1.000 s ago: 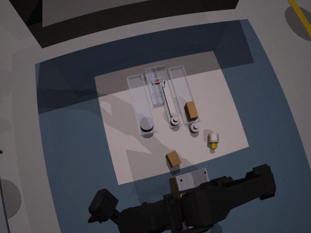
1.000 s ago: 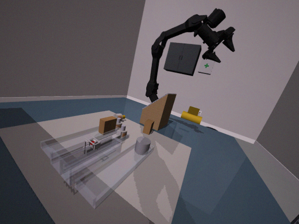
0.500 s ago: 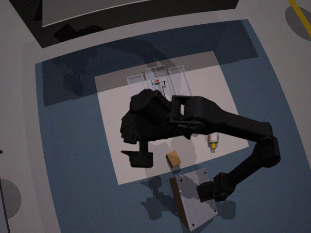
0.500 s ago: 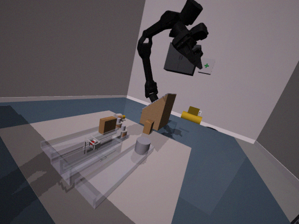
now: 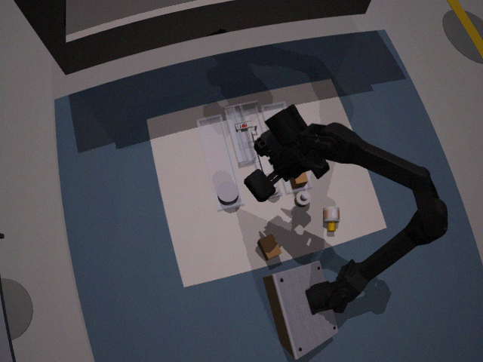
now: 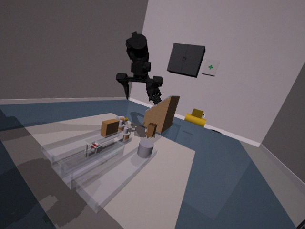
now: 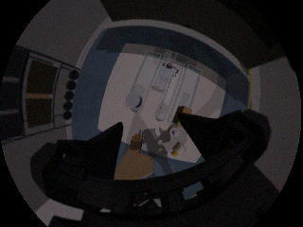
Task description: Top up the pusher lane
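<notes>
My gripper (image 5: pixel 290 176) (image 7: pixel 151 120) is open and empty, high above the lanes and jars. The sprung lane (image 6: pixel 130 139) is a clear channel with one jar (image 6: pixel 126 135) (image 7: pixel 162 113) upright near its front end, orange-labelled with a pale grey cap. In the top view my gripper mostly hides this jar. A loose jar (image 5: pixel 302 198) (image 6: pixel 120 126) (image 7: pixel 173 131) with the same orange label and pale cap stands upright outside the lanes. Another loose jar (image 5: pixel 331 215) (image 7: pixel 178 148), white and orange with a yellow cap, lies on its side. The pusher plate's contact with the lane jar cannot be made out.
A red-marked carriage (image 5: pixel 244 126) (image 6: pixel 94 145) sits far back. A grey cylinder (image 5: pixel 228 191) (image 6: pixel 145 149) stands in the left lane. A brown block (image 5: pixel 299 179) (image 6: pixel 109 127) is in the right lane, another (image 5: pixel 269 246) (image 6: pixel 151 130) near the robot's base plate (image 5: pixel 304 308).
</notes>
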{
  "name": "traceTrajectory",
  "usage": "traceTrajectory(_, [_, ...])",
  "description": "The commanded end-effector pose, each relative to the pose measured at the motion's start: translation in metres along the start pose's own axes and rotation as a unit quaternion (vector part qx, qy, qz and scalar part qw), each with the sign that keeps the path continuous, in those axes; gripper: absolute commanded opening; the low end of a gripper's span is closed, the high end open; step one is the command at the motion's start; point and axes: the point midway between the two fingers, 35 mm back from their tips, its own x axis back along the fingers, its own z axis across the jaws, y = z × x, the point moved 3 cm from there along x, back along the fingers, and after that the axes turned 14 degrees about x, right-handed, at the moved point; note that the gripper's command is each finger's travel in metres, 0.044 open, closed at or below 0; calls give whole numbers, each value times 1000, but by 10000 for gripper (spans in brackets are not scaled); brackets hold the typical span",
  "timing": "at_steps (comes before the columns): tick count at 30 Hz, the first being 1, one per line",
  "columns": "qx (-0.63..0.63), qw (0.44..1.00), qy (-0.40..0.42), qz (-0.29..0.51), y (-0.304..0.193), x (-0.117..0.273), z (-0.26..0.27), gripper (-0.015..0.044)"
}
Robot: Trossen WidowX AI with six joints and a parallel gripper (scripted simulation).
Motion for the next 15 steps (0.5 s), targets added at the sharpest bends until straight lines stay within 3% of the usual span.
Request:
traceTrajectory(1, [-99, 992, -32, 65, -49, -29, -32, 440])
traceTrajectory(7, [-221, 960, -77, 152, -120, -59, -57, 440])
traceTrajectory(15, [-224, 959, -79, 155, -121, -63, -53, 440])
